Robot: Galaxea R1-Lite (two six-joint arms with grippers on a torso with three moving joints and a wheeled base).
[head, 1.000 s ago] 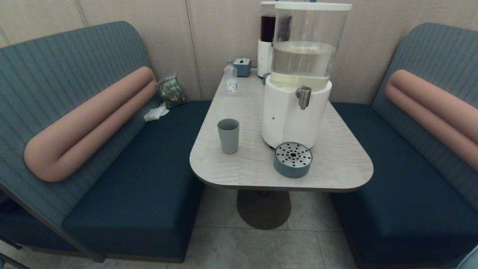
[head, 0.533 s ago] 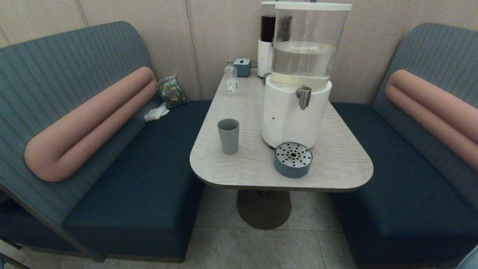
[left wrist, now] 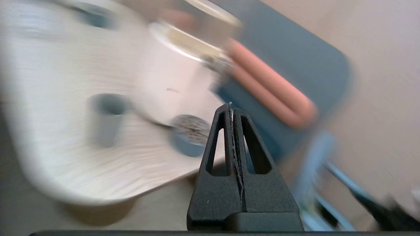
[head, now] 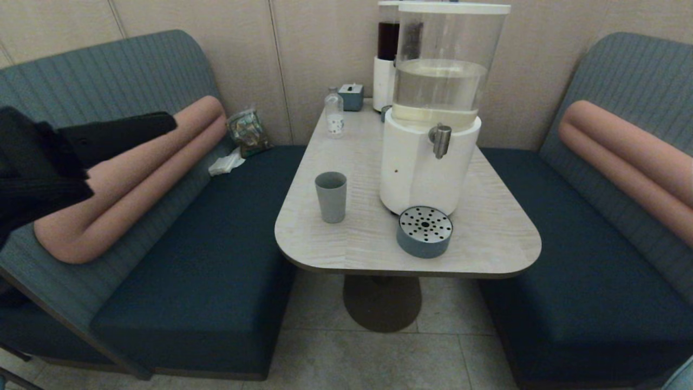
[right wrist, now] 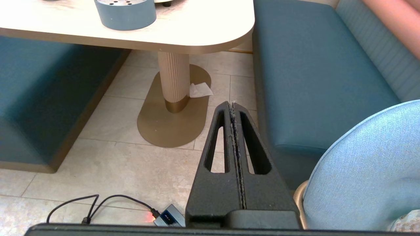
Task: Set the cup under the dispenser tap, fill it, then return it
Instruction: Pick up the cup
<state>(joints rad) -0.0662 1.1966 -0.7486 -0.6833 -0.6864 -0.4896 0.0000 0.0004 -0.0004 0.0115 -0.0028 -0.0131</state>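
Head view: left gripper [head: 162, 122] hangs over the bench seat, fingers pressed together and empty, with the cup [head: 331, 196] well off ahead of it on the table [head: 487, 238]. It should spread those fingers before closing in level on mid-cup.

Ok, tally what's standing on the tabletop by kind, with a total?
Dispensers: 2, the big clear-tank one and the slimmer dark-liquid one
Cup: 1
Drip trays: 2
Clear bottle: 1
Small blue-grey box: 1
Total: 7
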